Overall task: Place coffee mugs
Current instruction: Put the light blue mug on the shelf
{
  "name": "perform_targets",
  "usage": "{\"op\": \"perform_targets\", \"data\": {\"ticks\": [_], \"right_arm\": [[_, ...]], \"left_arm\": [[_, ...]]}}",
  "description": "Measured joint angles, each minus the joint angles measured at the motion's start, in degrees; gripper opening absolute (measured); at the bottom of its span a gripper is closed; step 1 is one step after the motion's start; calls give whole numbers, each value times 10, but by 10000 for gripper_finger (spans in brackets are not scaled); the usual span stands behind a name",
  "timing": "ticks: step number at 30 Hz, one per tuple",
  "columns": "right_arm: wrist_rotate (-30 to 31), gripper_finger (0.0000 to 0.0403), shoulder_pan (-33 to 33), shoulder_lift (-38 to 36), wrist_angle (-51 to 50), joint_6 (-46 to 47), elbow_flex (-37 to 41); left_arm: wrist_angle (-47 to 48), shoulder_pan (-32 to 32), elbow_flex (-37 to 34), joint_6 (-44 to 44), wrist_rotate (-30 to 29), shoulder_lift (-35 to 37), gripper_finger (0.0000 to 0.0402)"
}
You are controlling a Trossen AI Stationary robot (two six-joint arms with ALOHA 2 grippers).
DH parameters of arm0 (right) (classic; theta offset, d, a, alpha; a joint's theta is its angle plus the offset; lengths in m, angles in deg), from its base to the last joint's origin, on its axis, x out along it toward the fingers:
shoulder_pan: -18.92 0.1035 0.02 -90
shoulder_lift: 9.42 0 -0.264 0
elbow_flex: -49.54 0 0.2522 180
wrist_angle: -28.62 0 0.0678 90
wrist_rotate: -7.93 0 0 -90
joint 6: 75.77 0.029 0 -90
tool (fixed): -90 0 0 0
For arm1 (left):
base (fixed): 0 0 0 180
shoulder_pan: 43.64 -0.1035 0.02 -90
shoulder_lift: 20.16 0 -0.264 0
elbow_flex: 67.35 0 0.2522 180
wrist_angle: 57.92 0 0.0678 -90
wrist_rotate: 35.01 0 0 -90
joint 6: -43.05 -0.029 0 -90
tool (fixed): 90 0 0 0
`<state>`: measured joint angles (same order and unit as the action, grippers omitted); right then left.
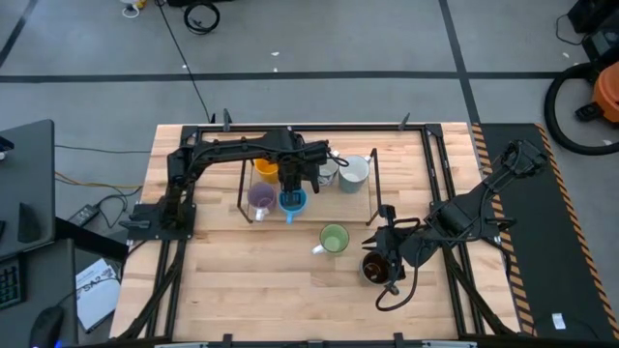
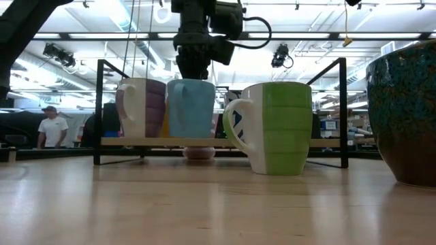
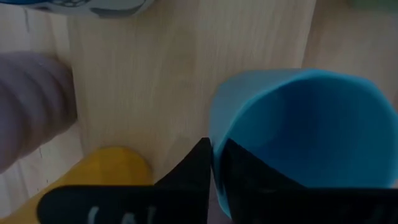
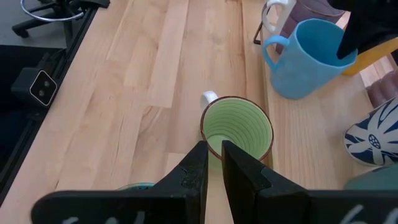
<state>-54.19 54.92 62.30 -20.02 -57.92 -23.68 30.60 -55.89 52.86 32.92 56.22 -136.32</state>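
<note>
The left claw point(image 1: 293, 187) grips the blue mug's point(image 1: 293, 201) rim on the rack point(image 1: 373, 184); the right claw point(image 1: 375, 241), slightly open and empty, hovers beside the green mug point(image 1: 334, 239).

Black jointed arms point(image 1: 242, 150), black cables, maybe white lettering.

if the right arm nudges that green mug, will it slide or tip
Probably slide: the green mug stands upright on a wide flat base on the smooth wooden table. A push high on its rim could tip it. It looks ceramic, so likely rigid and chippable.
</note>
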Motion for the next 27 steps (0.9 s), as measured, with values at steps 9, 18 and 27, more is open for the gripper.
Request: {"op": "perform_targets", "data": {"ticks": [9, 18, 27], "right_arm": [[0, 52, 0, 0, 0, 0, 0], [0, 52, 0, 0, 0, 0, 0], [0, 52, 0, 0, 0, 0, 0]], "left_arm": [[-2, 0, 0, 4, -15, -1, 109], [-1, 3, 28, -9, -32, 1, 151], [25, 9, 102, -10, -27, 2, 151]]}}
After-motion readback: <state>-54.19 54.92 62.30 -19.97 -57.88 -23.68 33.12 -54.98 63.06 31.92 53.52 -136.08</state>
